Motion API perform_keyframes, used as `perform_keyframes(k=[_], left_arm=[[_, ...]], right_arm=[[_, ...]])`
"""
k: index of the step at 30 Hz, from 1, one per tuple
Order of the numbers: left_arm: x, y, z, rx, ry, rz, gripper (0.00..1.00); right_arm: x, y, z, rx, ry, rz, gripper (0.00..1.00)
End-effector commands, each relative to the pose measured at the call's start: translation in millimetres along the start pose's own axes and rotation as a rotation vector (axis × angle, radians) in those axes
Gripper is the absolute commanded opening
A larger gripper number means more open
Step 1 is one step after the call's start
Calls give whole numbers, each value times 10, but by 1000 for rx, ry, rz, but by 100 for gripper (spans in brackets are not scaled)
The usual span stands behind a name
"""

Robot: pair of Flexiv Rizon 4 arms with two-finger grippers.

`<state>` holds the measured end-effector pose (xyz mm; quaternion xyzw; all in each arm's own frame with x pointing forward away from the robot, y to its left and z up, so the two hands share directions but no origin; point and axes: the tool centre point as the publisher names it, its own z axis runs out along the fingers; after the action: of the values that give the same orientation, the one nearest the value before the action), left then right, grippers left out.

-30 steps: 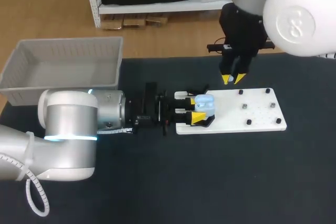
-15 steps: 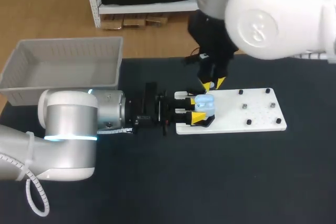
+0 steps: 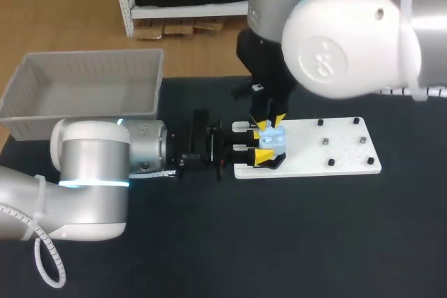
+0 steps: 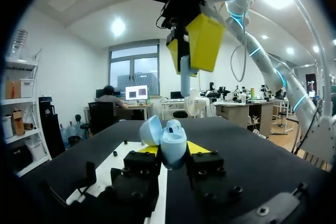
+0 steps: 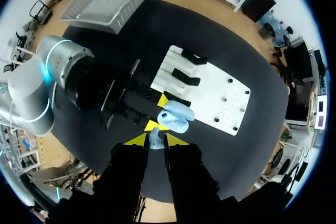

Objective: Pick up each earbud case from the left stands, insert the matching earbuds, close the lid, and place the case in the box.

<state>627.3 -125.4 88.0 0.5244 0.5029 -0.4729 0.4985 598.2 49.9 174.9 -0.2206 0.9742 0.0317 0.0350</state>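
My left gripper (image 3: 261, 146) lies level over the left end of the white board (image 3: 335, 148), shut on a light blue earbud case (image 3: 271, 140) whose lid stands open. In the left wrist view the case (image 4: 169, 140) sits upright between the yellow tips, lid tipped to one side. My right gripper (image 3: 270, 124) hangs straight above it, pointing down, shut on a pale blue earbud (image 5: 155, 139). That earbud (image 4: 185, 80) hangs a short way over the open case (image 5: 176, 116).
A grey plastic box (image 3: 84, 88) stands at the table's back left. Three black stands (image 5: 185, 77) sit on the board's left part, small black pegs (image 3: 331, 162) on its right part. Dark table surface (image 3: 279, 242) stretches in front.
My right arm has swung left and down from behind the board to just above the open case, the earbud still in its fingers. The left arm and case have not moved.
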Motion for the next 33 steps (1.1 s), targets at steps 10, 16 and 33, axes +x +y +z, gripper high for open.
perform_keyframes(k=[10,16,33], left_arm=[[0,-14,9,-8,0,2,0],[0,-14,9,-8,0,2,0],[0,-14,9,-8,0,2,0]], right_arm=[[65,-20,174,38,-51,18,0],[59,-43,218,36,-47,19,0],[-12,-107,306,27,-58,8,0]])
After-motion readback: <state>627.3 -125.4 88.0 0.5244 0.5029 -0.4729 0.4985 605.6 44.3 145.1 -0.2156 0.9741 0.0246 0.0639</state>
